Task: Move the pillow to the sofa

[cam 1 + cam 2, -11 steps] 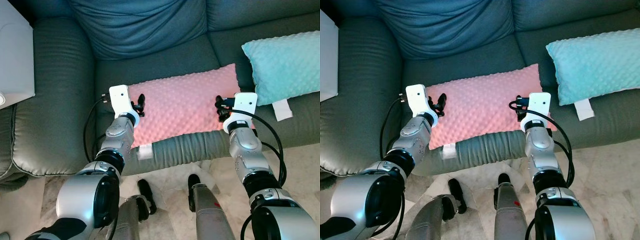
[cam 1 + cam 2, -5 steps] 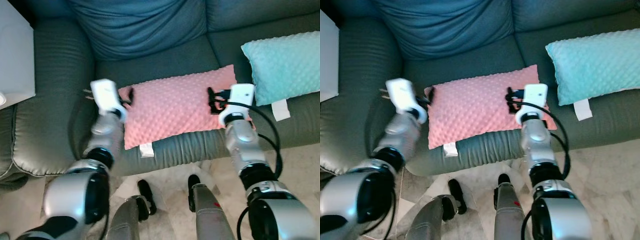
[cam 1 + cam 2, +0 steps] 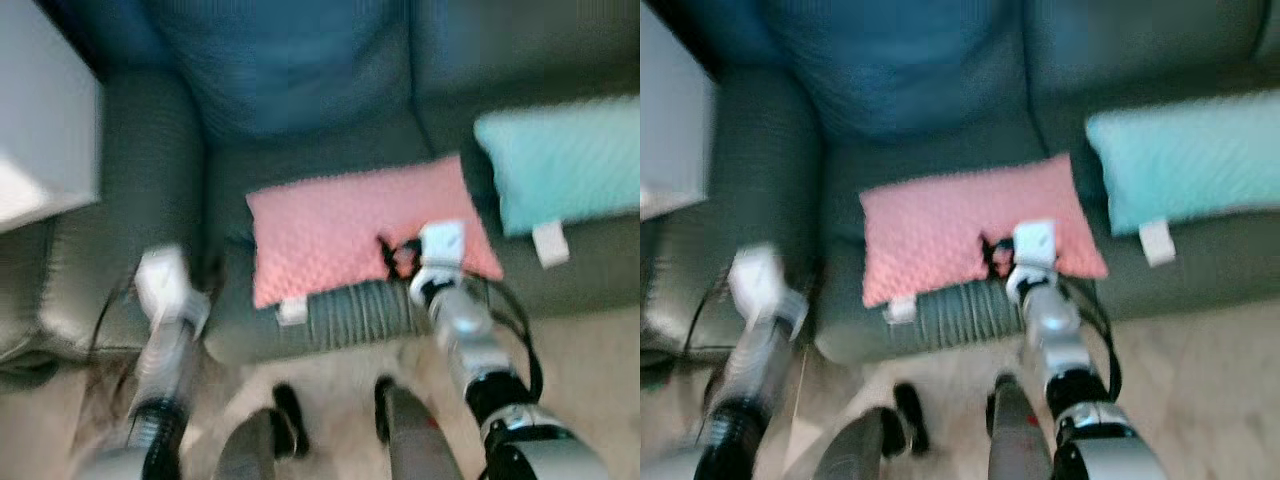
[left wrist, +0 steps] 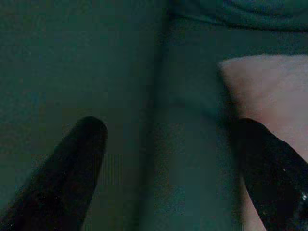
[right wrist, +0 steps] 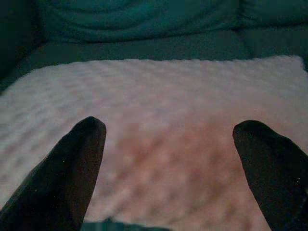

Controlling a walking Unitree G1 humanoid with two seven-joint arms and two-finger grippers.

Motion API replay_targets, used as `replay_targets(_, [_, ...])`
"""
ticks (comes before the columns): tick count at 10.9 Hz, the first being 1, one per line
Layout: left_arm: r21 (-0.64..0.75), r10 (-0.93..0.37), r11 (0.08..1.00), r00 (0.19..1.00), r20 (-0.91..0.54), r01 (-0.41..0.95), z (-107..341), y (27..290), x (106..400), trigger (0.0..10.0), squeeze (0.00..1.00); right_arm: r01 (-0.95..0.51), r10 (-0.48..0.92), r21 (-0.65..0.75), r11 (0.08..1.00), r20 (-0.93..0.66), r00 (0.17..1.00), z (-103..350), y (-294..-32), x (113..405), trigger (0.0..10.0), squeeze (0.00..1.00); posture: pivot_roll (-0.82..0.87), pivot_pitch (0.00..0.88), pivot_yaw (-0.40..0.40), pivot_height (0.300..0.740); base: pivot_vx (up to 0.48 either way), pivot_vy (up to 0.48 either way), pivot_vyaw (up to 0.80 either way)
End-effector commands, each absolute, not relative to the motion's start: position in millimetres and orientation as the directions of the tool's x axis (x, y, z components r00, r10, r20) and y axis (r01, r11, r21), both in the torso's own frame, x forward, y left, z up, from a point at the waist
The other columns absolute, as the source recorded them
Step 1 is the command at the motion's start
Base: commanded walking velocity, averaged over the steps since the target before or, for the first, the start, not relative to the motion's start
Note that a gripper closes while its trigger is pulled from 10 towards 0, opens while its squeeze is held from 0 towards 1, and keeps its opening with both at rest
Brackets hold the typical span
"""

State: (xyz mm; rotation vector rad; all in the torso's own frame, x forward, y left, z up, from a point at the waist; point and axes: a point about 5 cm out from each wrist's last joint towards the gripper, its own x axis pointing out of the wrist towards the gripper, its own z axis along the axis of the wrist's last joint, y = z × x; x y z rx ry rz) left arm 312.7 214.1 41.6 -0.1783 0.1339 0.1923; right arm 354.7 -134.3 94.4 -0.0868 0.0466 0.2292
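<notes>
The right gripper (image 5: pixel 168 139) hangs with its fingers spread wide and empty over the front edge of the pink pillow (image 3: pixel 360 225), which lies flat on the grey sofa (image 3: pixel 300 140) seat. The left gripper (image 4: pixel 168 144), likewise spread and empty, sits off the pillow's left end by the armrest. A teal pillow (image 3: pixel 560 155) lies on the next seat.

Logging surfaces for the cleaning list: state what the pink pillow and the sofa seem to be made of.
Pink pillow: apparently soft plush fabric with a raised dotted texture, matte; the bumps show in the right wrist view. A white tag hangs at its front edge.
Sofa: dark grey-green upholstery with a slight sheen and soft creases, possibly leather or faux leather; blur leaves it open.
</notes>
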Motion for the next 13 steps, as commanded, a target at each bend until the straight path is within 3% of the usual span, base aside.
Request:
replay_targets(1, [-0.144,0.236,0.955,0.956,-0.172,-0.261,32,229,300,10.0,1.0,-0.269,0.259,-0.089,0.959,-0.11,0.96,79,-126,347,10.0,1.0,-0.19,0.118,0.116,0.74,0.0,0.0,0.0])
replay_targets(3, [-0.027,0.298,0.946,0.9,-0.318,-0.322,-6,241,258,10.0,1.0,-0.294,0.264,-0.136,0.946,-0.205,0.942,61,-129,340,10.0,1.0,-0.18,0.042,0.099,0.74,0.0,0.0,0.0])
replay_targets(6, [-0.027,0.327,0.935,0.889,-0.319,-0.354,-5,253,254,10.0,0.97,-0.289,0.245,-0.142,0.947,-0.264,0.933,51,-133,337,10.0,1.0,-0.17,0.0,0.103,0.74,0.0,0.0,0.0])
replay_targets(7, [-0.025,0.313,0.94,0.888,-0.337,-0.34,-6,251,256,10.0,0.0,-0.277,0.229,-0.139,0.951,-0.285,0.931,44,-135,333,10.0,1.0,-0.17,0.0,0.108,0.74,0.0,0.0,0.0])
replay_targets(9, [0.054,0.263,0.962,0.845,-0.466,-0.269,-29,242,236,10.0,0.0,-0.238,0.174,-0.143,0.961,-0.359,0.917,26,-141,321,10.0,1.0,-0.17,0.0,0.113,0.74,0.0,0.0,0.0])
replay_targets(12, [0.184,0.295,0.955,0.707,-0.643,-0.231,-60,247,194,10.0,0.0,-0.211,0.095,-0.179,0.961,-0.503,0.859,-2,-151,299,10.0,1.0,-0.17,0.0,0.111,0.74,0.0,0.0,0.0])
replay_targets(13, [0.168,0.306,0.949,0.658,-0.688,-0.266,-68,250,181,10.0,0.0,-0.22,0.09,-0.172,0.96,-0.553,0.829,-11,-150,292,10.0,1.0,-0.17,0.0,0.115,0.74,0.0,0.0,0.0])
